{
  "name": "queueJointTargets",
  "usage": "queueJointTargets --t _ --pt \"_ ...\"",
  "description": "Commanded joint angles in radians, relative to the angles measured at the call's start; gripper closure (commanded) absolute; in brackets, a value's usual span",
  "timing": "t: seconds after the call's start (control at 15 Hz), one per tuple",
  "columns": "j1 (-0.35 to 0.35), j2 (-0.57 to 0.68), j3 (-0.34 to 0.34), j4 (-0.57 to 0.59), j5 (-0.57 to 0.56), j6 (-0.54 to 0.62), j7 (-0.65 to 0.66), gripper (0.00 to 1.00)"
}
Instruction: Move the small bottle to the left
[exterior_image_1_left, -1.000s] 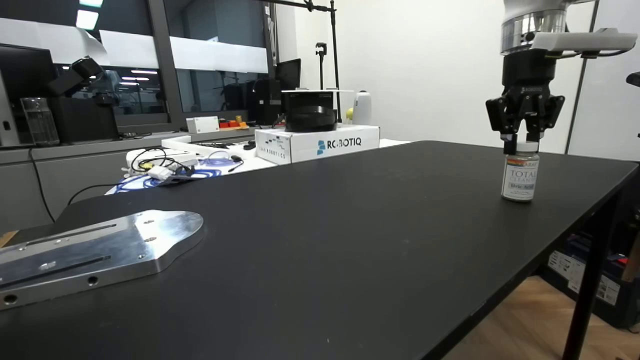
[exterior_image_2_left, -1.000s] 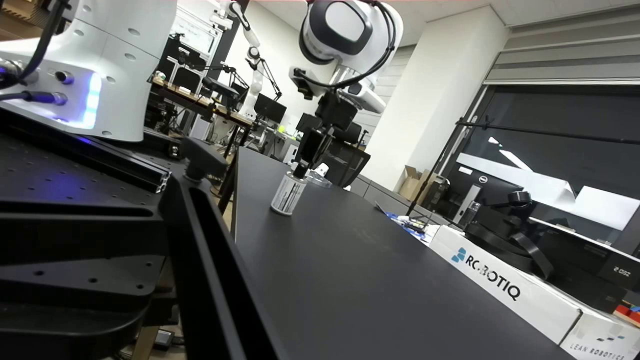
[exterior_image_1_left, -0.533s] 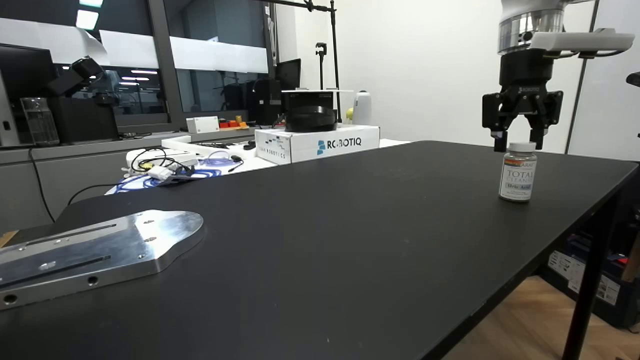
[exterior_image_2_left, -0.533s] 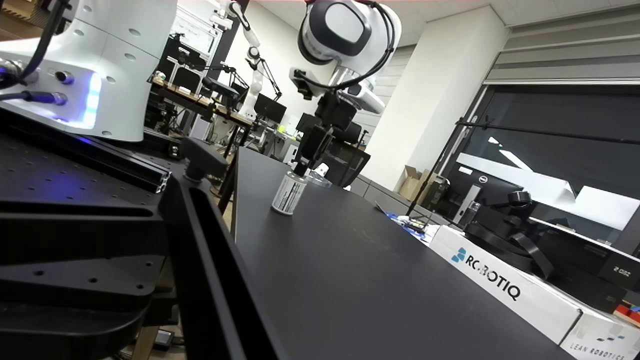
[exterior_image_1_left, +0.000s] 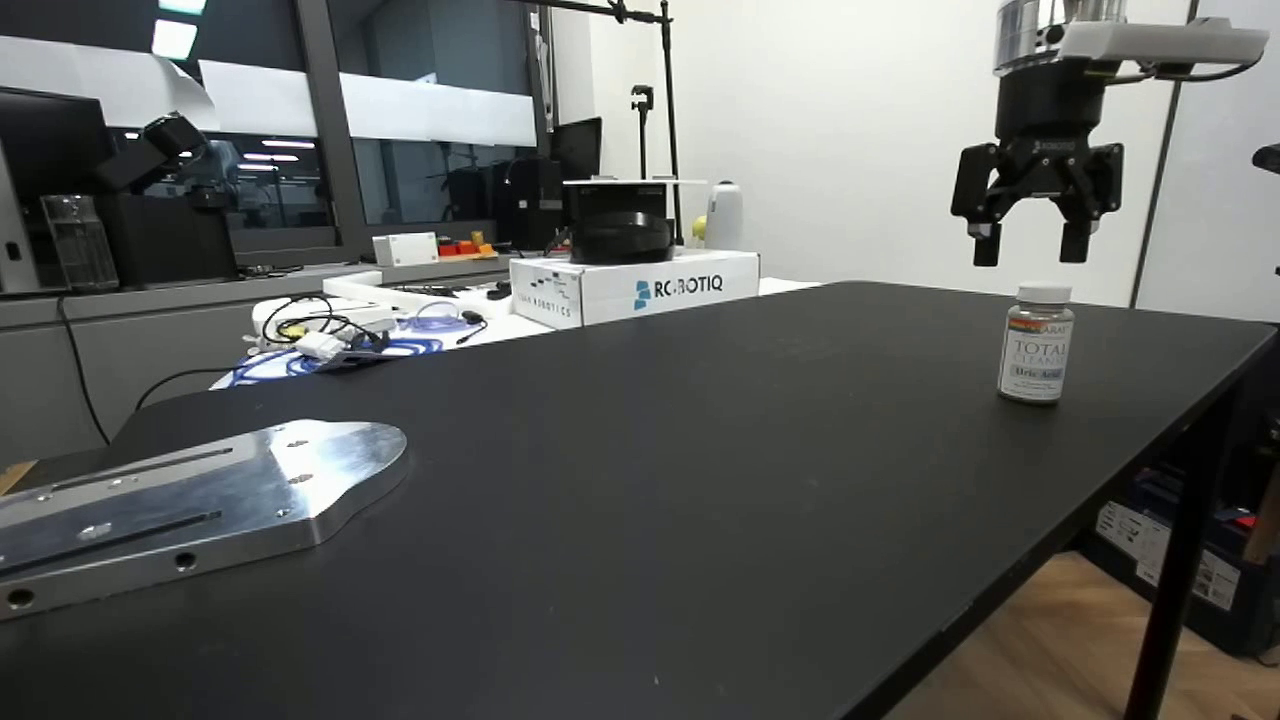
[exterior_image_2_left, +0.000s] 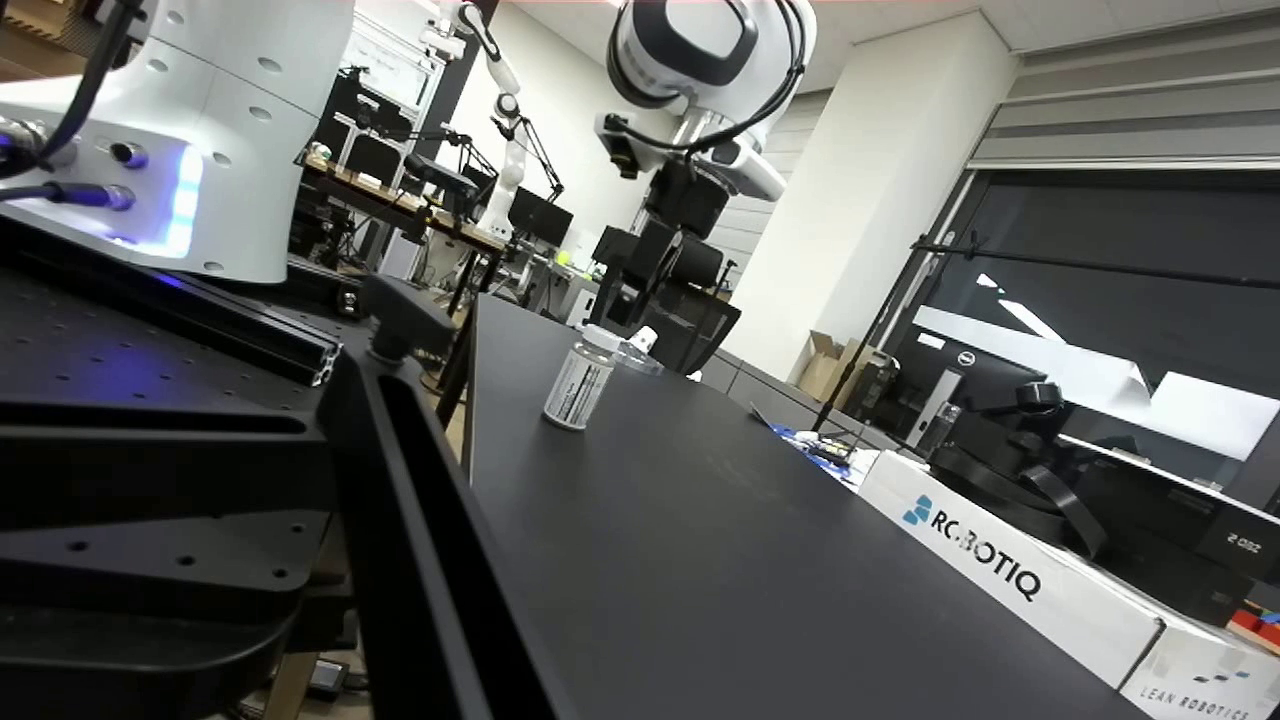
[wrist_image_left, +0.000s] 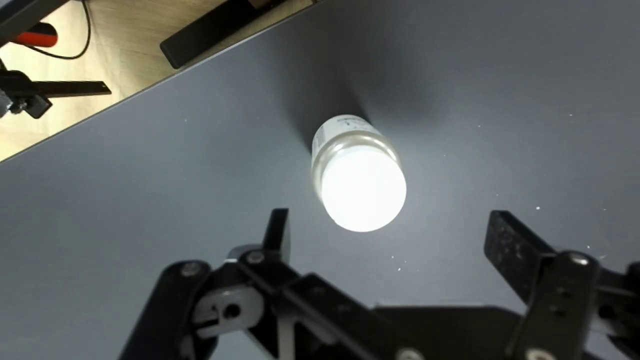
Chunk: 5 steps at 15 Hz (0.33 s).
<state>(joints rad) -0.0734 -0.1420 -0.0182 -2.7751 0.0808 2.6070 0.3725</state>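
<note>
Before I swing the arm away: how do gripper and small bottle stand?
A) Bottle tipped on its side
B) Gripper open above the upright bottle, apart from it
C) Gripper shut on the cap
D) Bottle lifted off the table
B: in an exterior view the gripper, its jaws apart, hangs over the small bottle, upright on the table, with a gap above its cap.

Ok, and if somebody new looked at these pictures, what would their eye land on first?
Probably the white cap, glaring near the middle of the wrist view; it tops the small bottle, which stands upright on the black table. Next, in an exterior view, the black pincer hanging open above the bottle without touching it, and the shiny metal plate lying at lower left.
</note>
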Motion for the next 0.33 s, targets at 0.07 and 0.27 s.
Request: queueJointTargets --t 0.07,0.27 --pt "-0.003 -0.016 0.003 0.001 -0.004 -0.029 -0.001 0.00" --pt "-0.003 -0.023 0.003 0.001 -0.004 -0.047 -0.001 0.00"
